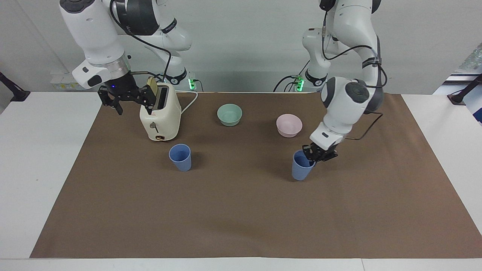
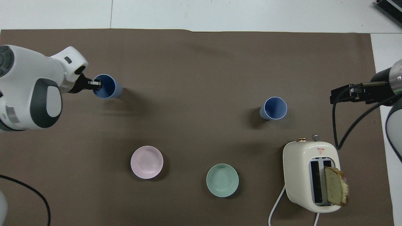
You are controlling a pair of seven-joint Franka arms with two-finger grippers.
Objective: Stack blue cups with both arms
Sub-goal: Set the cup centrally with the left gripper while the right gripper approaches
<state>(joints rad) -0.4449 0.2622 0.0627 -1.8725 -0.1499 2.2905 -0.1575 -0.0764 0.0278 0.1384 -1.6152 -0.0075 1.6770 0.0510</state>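
My left gripper (image 1: 313, 156) (image 2: 95, 84) is shut on the rim of one blue cup (image 1: 301, 170) (image 2: 108, 87), with one finger inside it and one outside. This cup is upright over the brown mat, a little farther from the robots than the pink bowl (image 1: 289, 125); whether it touches the mat I cannot tell. The other blue cup (image 1: 180, 157) (image 2: 274, 108) stands upright on the mat by itself, close to the toaster (image 1: 160, 116). My right gripper (image 1: 131, 107) (image 2: 338, 95) hangs open and empty in the air beside the toaster, at the right arm's end of the table.
The cream toaster (image 2: 311, 175) has a slice of bread in one slot and a white cord trailing toward the robots. A pale green bowl (image 1: 229, 114) (image 2: 222, 180) and the pink bowl (image 2: 146, 162) sit near the robots. The brown mat (image 1: 241, 218) covers most of the table.
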